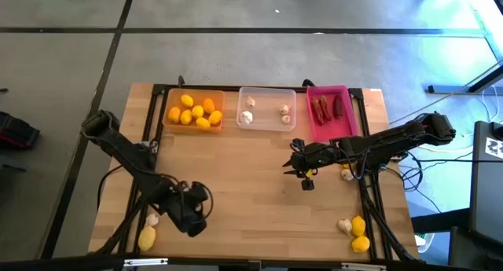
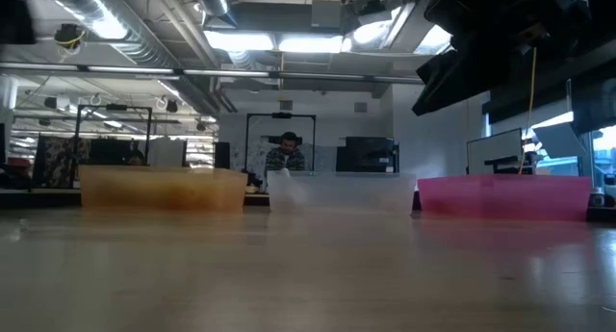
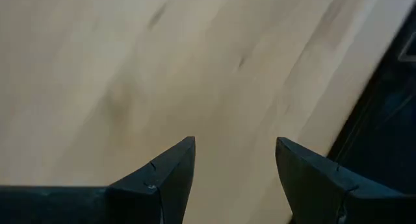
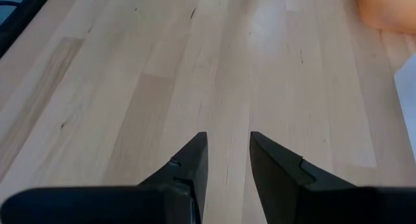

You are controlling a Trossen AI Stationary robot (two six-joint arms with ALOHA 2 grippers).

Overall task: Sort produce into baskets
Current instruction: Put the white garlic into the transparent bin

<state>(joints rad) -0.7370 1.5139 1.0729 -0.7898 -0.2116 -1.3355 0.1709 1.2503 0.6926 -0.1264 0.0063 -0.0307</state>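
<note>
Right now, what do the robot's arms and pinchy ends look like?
Both arms are dark, almost black, jointed tubes trailing black cables. The left end effector and right end effector each have two flat, wedge-shaped black fingers with pointed tips, no visible markings.

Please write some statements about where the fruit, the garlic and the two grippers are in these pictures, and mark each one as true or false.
1. The translucent orange plastic tray holds yellow and orange lemon-like fruits. True.
2. The bright pink plastic tray holds whitish garlic-like bulbs. False: it holds dark red chili-like pieces; the bulbs lie in the clear plastic tray.
3. The right gripper grips a lemon. False: its fingers are apart, with only bare wooden table between them.
4. The left gripper is open above bare wood. True.
5. No produce remains outside the trays. False: a loose lemon and others lie near both front corners.
</note>
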